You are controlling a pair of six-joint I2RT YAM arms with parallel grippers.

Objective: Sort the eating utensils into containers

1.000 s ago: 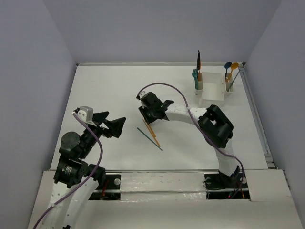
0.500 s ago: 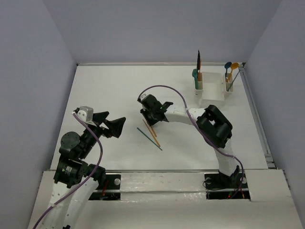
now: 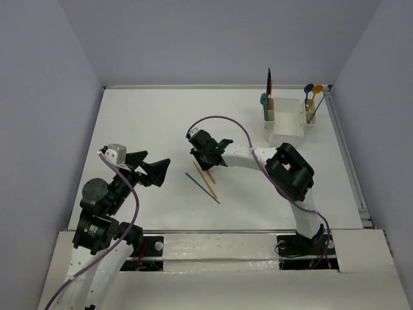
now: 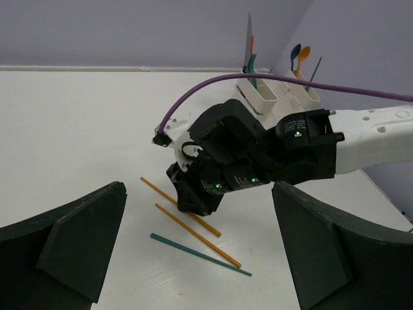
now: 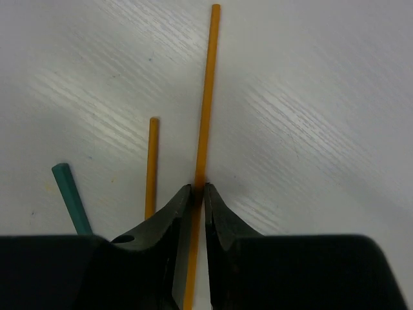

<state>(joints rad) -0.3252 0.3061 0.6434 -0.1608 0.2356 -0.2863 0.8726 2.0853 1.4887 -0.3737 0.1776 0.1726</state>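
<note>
Two orange chopsticks [image 3: 208, 174] and one dark teal chopstick [image 3: 201, 187] lie flat mid-table. My right gripper [image 5: 199, 188] is down on the table, shut on the longer-looking orange chopstick [image 5: 208, 97]. The second orange chopstick [image 5: 151, 161] and the teal chopstick [image 5: 70, 200] lie to its left. The right gripper [image 4: 193, 205] also shows in the left wrist view, over the far orange chopstick [image 4: 155, 187]. My left gripper [image 3: 158, 171] is open and empty, left of the chopsticks. The white caddy [image 3: 287, 126] stands at the back right.
The caddy's left cup [image 3: 269, 111] holds a dark knife [image 3: 269, 81] and a teal utensil. Its right cup [image 3: 310, 115] holds a blue spoon [image 3: 308, 89], an orange spoon [image 3: 317, 89] and a thin teal stick. A purple cable [image 3: 226, 118] arcs over the right arm.
My right gripper has shifted a little to the right with the orange chopstick it holds. The left arm and the other two chopsticks have not moved.
</note>
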